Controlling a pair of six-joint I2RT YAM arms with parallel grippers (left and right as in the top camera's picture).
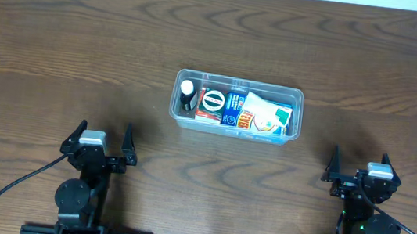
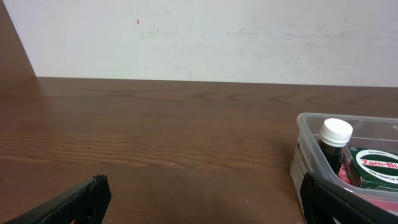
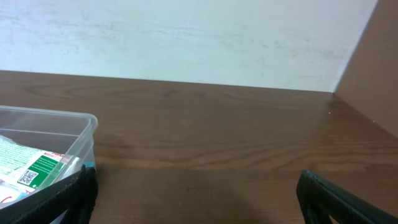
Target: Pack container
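Note:
The clear plastic container (image 1: 297,96) stands at the table's middle. It holds a dark bottle with a white cap (image 1: 187,92), a red and white box (image 1: 211,105), a blue box (image 1: 234,110) and a green and white packet (image 1: 265,114). My left gripper (image 1: 101,138) is open and empty at the front left, well short of the container. My right gripper (image 1: 361,171) is open and empty at the front right. In the left wrist view the container (image 2: 305,124) shows at the right with the bottle (image 2: 334,140). In the right wrist view the container (image 3: 84,124) shows at the left.
The dark wooden table (image 1: 58,53) runs to a pale wall at the back. Cables trail from both grippers at the front edge.

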